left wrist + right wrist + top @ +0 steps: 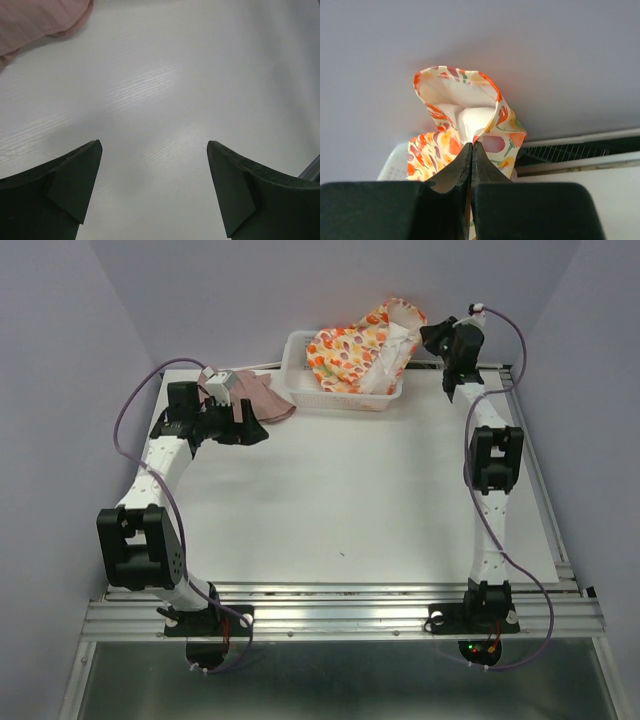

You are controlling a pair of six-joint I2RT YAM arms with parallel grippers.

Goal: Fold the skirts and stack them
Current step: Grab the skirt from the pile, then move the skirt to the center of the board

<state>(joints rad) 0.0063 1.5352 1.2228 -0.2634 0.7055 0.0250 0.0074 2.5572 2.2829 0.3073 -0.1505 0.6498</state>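
Where it hung, printed skirt point(355, 350): twelve o'clock, trailing into mesh basket point(340, 400).
Right claw point(471, 146): clamped on its hem.
Left claw point(154, 144): gaped beside pink skirt point(268, 397), eleven o'clock.
Risk: thin pinch could slip; cloth might snag the basket.

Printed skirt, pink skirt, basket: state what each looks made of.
Printed skirt: thin matte cloth, possibly cotton; it drapes and creases where lifted.
Pink skirt: soft matte fabric, lying in loose folds.
Basket: apparently white plastic; stiff, straight walls with a fine mesh of holes and a slight sheen.
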